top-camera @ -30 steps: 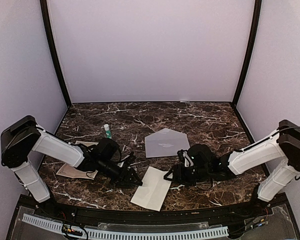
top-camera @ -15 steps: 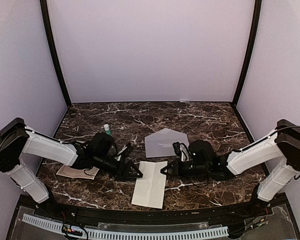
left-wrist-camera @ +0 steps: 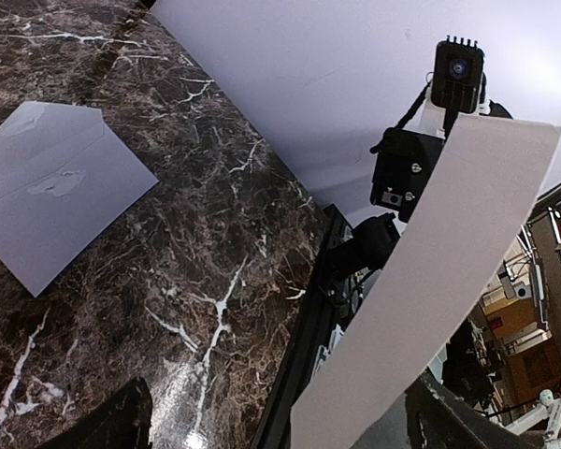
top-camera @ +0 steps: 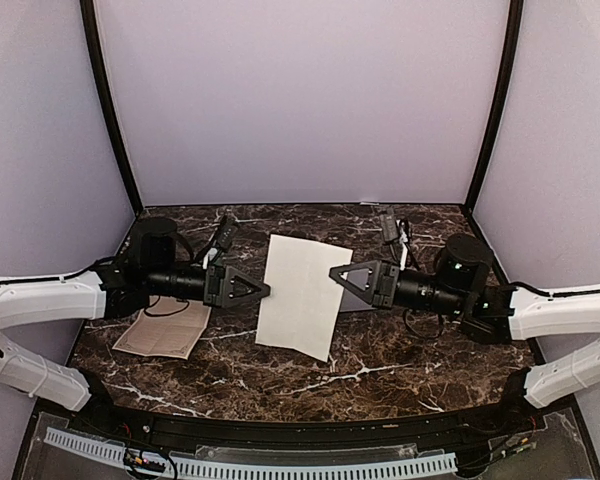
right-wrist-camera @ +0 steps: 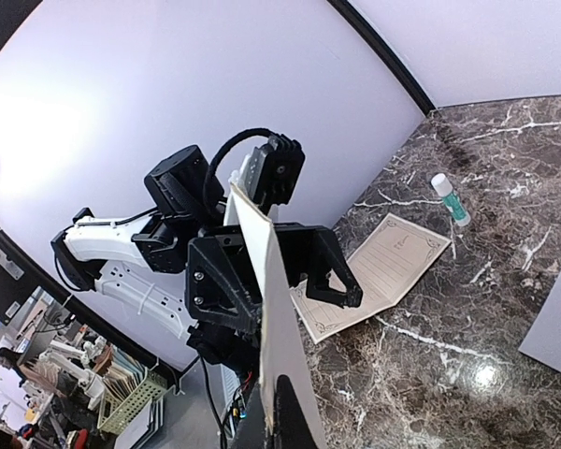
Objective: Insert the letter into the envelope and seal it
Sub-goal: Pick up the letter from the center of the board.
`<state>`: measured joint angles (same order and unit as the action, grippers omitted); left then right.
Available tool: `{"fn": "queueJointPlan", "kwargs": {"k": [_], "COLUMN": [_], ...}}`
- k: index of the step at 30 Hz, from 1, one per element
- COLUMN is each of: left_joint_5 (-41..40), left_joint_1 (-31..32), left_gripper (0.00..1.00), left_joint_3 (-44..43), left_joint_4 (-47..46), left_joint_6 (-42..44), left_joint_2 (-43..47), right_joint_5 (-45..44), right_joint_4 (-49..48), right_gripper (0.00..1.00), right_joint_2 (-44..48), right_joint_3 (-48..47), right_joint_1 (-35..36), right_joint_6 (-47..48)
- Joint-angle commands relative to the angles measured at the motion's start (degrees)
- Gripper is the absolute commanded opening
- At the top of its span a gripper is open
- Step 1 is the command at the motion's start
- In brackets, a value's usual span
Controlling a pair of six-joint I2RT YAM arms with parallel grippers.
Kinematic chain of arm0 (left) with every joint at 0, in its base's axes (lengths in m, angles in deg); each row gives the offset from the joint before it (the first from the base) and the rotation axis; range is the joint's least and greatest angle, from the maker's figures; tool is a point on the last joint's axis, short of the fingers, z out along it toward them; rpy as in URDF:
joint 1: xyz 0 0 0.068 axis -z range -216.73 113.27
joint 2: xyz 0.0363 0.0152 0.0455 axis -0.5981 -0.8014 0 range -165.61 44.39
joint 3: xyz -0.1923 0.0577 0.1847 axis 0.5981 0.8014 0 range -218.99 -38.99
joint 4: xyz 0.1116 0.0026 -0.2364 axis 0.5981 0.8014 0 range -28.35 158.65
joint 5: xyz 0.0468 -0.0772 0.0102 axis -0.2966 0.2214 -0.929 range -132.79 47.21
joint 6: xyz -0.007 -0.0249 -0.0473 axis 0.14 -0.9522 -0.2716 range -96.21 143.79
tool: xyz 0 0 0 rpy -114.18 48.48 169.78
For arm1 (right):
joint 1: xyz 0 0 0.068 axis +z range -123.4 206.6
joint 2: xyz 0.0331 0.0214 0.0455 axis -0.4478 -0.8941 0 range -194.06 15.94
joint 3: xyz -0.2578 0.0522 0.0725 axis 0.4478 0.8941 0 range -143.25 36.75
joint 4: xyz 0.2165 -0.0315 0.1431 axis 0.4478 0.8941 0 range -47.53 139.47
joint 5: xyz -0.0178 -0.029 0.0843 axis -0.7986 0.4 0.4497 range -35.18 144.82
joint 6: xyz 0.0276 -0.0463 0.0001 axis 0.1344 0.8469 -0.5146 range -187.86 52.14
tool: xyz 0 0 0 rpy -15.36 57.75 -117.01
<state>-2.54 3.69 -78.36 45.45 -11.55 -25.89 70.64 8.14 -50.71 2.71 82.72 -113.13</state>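
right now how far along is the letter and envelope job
Done: the letter is up off the table. In hand: the right jaws are shut on its edge, holding it upright, with the left jaws open at the opposite edge. Still to do: the envelope lies flat on the table, apart from the letter, so inserting and sealing both remain.

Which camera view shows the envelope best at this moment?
The left wrist view: nearly the whole envelope lies flat and unobstructed on the table. The right wrist view catches only one corner at its edge. In the top view the raised letter hides nearly all of it.
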Motion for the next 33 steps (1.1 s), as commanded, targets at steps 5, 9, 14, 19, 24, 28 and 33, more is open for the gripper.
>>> {"fn": "queueJointPlan", "kwargs": {"k": [5,9,14,19,24,28,33], "left_joint_5": [11.91,12.09,11.87,11.98,12.11,12.37,11.62], "left_joint_1": [1.60,2.95,3.41,3.75,3.95,4.00,4.05], "left_gripper": [0.87,0.63,0.45,0.26,0.05,0.00,0.00], "left_joint_3": [-0.95,-1.56,-1.98,-2.02,-2.10,-2.89,-6.33], "left_joint_4": [-11.16,-12.05,-13.36,-14.09,-13.80,-11.49,3.00], "left_joint_6": [-1.49,-1.50,-1.80,-2.27,-1.92,1.24,15.76], "left_joint_2": [0.09,-1.42,-2.20,-3.33,-3.88,-3.11,-0.68], "right_joint_5": [2.06,2.67,3.42,3.31,3.03,3.67,2.86], "right_joint_4": [-3.72,-4.19,-4.51,-5.04,-5.07,-3.11,3.91], "right_gripper": [0.00,0.00,0.00,0.00,0.00,0.12,0.77], "right_joint_2": [0.32,-0.16,-0.88,-0.86,-0.48,-0.63,4.89], "right_joint_3": [-1.47,-1.76,-1.99,-1.76,-1.75,-2.04,-1.61], "right_joint_1": [-0.42,-0.40,-0.43,-0.40,-0.46,-1.08,-5.82], "right_joint_6": [2.24,2.19,2.06,1.78,1.82,2.00,2.69]}}
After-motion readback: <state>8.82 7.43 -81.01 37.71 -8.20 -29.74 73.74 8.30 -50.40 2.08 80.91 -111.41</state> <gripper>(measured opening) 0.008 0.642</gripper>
